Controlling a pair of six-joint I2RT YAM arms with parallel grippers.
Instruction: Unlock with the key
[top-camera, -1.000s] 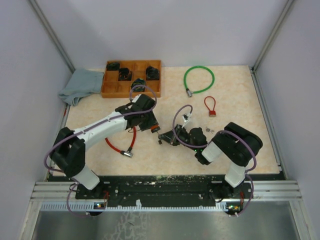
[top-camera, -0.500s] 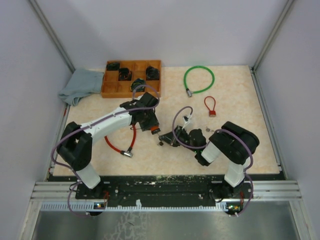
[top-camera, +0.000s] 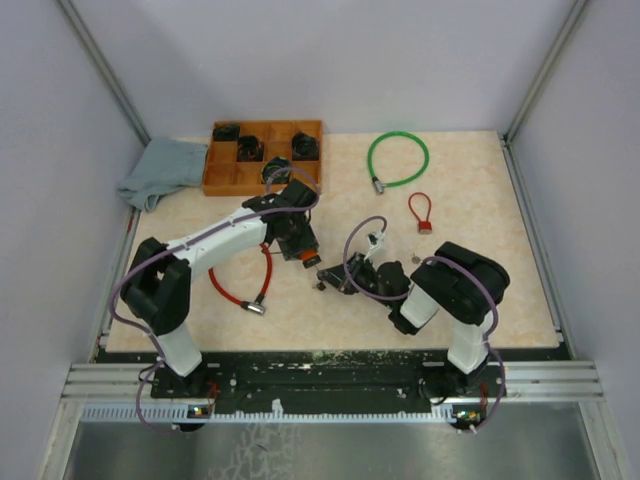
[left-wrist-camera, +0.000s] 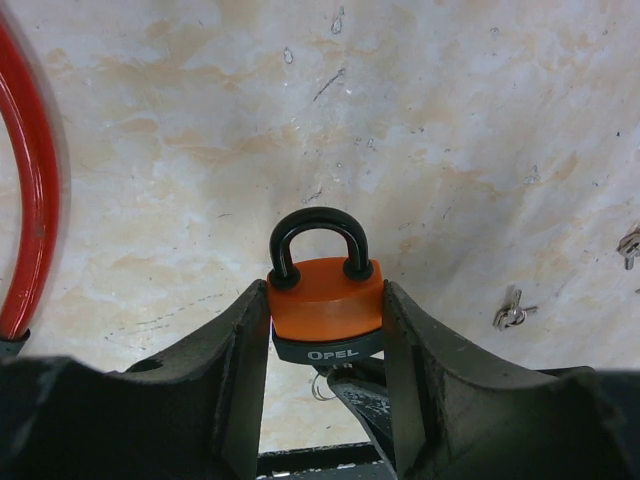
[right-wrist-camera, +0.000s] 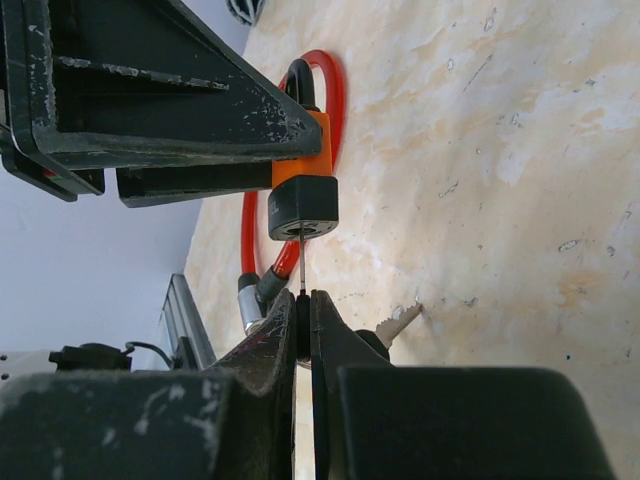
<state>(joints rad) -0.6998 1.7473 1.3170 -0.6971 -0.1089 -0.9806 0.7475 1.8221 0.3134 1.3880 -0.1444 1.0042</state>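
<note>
1. The left fingers (left-wrist-camera: 240, 370) are closed on the orange padlock (left-wrist-camera: 325, 295), one on each side of its body, at the low centre of the left wrist view. Its black shackle (left-wrist-camera: 316, 225) is shut and points to the top of the frame.
2. The right fingers (right-wrist-camera: 275, 345) are pinched tight on the key (right-wrist-camera: 301, 268), whose thin blade meets the padlock's dark underside.
3. A second key (right-wrist-camera: 400, 322) shows just right of those fingers.
4. A red cable lock (left-wrist-camera: 30, 190) lies on the surface (left-wrist-camera: 450, 150) at the left edge of the left wrist view.
</note>
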